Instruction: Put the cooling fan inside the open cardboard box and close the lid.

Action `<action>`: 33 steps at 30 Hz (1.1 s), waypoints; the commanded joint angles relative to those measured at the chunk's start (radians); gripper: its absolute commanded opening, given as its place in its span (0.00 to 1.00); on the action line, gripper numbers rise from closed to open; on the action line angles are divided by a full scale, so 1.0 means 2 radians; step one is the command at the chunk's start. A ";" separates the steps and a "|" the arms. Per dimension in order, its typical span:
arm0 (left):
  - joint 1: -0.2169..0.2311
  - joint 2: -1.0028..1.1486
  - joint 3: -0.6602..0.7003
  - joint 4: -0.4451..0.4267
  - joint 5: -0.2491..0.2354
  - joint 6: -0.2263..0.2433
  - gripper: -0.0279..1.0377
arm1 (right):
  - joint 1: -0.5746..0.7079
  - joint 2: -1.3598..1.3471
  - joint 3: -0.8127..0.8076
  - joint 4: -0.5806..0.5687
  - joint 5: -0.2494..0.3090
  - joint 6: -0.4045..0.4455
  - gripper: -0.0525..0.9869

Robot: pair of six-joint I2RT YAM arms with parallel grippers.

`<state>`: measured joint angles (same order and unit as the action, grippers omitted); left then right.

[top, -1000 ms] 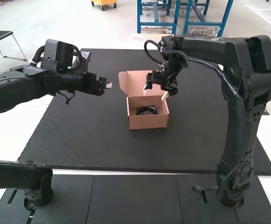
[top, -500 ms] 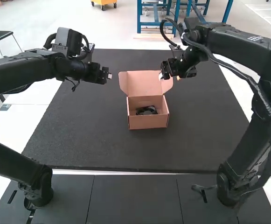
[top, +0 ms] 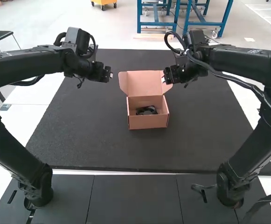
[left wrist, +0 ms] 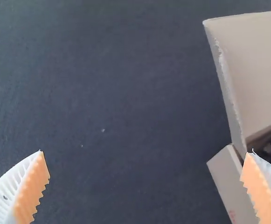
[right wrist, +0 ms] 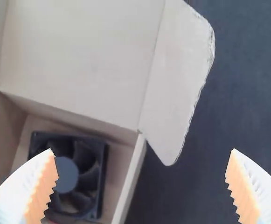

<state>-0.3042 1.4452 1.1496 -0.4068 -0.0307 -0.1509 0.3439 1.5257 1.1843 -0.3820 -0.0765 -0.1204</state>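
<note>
The cooling fan (top: 147, 111) lies inside the cardboard box (top: 148, 120), whose lid (top: 142, 84) stands upright, not yet closed. The left end effector (top: 108, 74) hovers released just beside the lid's one side flap. The right end effector (top: 166, 79), also released, hangs by the opposite flap.

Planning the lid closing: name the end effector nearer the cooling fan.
Right. The right end effector hovers back-right of the cooling fan; the left end effector hangs farther off, back-left.

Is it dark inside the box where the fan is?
High view: yes, the black square cooling fan lies in shade between the walls of the brown cardboard box. Right wrist view: the open lid is brightly lit, the fan dimmer inside.
</note>
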 commanded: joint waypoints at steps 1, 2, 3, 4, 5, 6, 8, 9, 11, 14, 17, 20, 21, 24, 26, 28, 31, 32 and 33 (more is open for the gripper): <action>0.010 0.003 0.016 0.001 -0.017 -0.006 0.93 | -0.010 -0.007 0.004 0.014 0.003 0.000 0.83; 0.012 0.005 0.014 0.002 -0.018 -0.006 0.93 | -0.009 -0.004 0.005 0.019 0.003 0.003 0.83; 0.013 0.009 0.013 0.002 -0.021 -0.006 0.93 | -0.010 -0.001 0.006 0.022 0.003 0.003 0.83; 0.013 0.013 0.013 0.002 -0.021 -0.006 0.93 | -0.010 0.000 0.008 0.022 0.002 0.003 0.83; 0.013 0.017 0.013 0.005 -0.021 -0.006 0.93 | -0.010 0.003 0.009 0.025 0.002 0.006 0.83; 0.013 0.021 0.013 0.008 -0.021 -0.006 0.93 | -0.011 0.005 0.011 0.025 0.002 0.006 0.83; 0.012 0.028 0.013 0.018 -0.021 -0.006 0.93 | -0.013 0.009 0.015 0.027 0.002 0.010 0.83; 0.011 0.033 0.014 0.020 -0.021 -0.006 0.93 | -0.014 0.011 0.017 0.027 0.002 0.010 0.83; 0.011 0.043 0.015 0.026 -0.021 -0.007 0.93 | -0.015 0.015 0.022 0.027 0.000 0.013 0.83; 0.009 0.057 0.017 0.041 -0.021 -0.007 0.93 | -0.018 0.022 0.031 0.026 0.000 0.015 0.83; 0.009 0.071 0.023 0.048 -0.021 -0.007 0.93 | -0.023 0.028 0.038 0.026 -0.005 0.015 0.83; 0.009 0.080 0.030 0.053 -0.020 -0.008 0.93 | -0.029 0.033 0.044 0.025 -0.008 0.015 0.82; 0.009 0.083 0.033 0.055 -0.018 -0.009 0.93 | -0.029 0.034 0.046 0.024 -0.009 0.015 0.82; 0.009 0.087 0.040 0.064 0.012 -0.017 0.93 | -0.034 0.039 0.050 0.022 -0.012 0.015 0.82; 0.009 0.089 0.042 0.070 0.027 -0.018 0.93 | -0.039 0.041 0.053 0.019 -0.019 0.016 0.82; 0.008 0.091 0.043 0.074 0.040 -0.018 0.93 | -0.044 0.042 0.055 0.018 -0.022 0.017 0.82; 0.003 0.096 0.043 0.074 0.050 -0.018 0.93 | -0.048 0.042 0.055 0.012 -0.030 0.020 0.82; 0.003 0.097 0.043 0.074 0.052 -0.019 0.93 | -0.048 0.043 0.056 0.008 -0.035 0.023 0.82; 0.003 0.097 0.043 0.075 0.054 -0.020 0.93 | -0.049 0.043 0.055 0.006 -0.037 0.025 0.82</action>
<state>-0.2890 1.6318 1.2041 -0.2646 0.0349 -0.1772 0.2604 1.6115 1.2625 -0.3660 -0.1169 -0.0906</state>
